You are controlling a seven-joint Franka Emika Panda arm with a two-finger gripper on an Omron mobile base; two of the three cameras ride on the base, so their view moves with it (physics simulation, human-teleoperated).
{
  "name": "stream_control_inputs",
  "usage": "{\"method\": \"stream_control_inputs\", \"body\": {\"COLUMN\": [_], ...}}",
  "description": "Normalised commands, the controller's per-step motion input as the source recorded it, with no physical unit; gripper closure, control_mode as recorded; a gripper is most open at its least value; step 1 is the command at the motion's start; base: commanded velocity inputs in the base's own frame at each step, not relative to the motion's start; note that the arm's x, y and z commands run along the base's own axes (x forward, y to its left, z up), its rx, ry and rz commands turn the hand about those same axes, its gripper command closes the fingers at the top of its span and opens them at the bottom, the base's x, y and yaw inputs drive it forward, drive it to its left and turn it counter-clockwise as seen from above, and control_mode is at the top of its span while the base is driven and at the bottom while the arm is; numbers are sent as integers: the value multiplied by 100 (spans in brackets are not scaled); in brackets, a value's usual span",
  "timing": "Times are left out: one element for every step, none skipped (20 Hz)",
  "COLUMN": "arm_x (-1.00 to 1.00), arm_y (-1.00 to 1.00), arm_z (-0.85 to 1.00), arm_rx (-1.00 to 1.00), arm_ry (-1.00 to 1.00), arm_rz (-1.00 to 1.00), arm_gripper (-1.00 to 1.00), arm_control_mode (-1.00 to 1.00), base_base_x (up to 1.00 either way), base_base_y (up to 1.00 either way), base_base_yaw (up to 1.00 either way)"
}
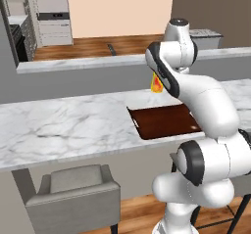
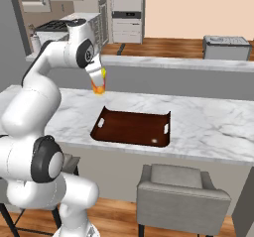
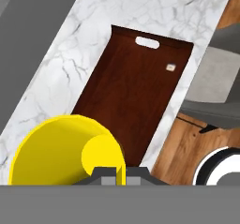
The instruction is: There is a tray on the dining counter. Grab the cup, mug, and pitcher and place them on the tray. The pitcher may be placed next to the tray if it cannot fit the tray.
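Pincer (image 2: 99, 85) clenched on the yellow cup (image 3: 65, 153), held aloft; the tray (image 3: 136, 87) lies bare below and ahead of it. You've placed nothing yet: three items remain.

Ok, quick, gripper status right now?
Gripper: closed on the yellow cup, held in the air above the tray.

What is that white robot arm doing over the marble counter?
The arm holds the yellow cup in its gripper, up in the air above the dining counter. The dark reddish-brown tray lies on the counter below and has nothing on it, so the cup has not yet been set down.
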Motion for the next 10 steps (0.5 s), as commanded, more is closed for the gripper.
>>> {"method": "stream_control_inputs", "body": {"arm_x": [28,27,27,30,38,40,36,34,34,26], "arm_y": [0,0,0,0,0,0,0,0,0,0], "arm_z": [-45,-50,-50,-46,-41,-38,-40,-38,-36,-35], "arm_rx": [0,0,-1,-3,-2,-1,-1,-1,-1,-1], "arm_ry": [2,1,1,1,2,3,4,4,6,9], "arm_rz": [0,0,0,0,0,0,0,0,0,0], "arm_gripper": [100,100,100,100,100,100,100,100,100,100], "arm_control_mode": [-100,-100,-100,-100,-100,-100,-100,-100,-100,-100], "base_base_x": [0,0,0,0,0,0,0,0,0,0], "base_base_y": [0,0,0,0,0,0,0,0,0,0], "base_base_yaw": [0,0,0,0,0,0,0,0,0,0]}}
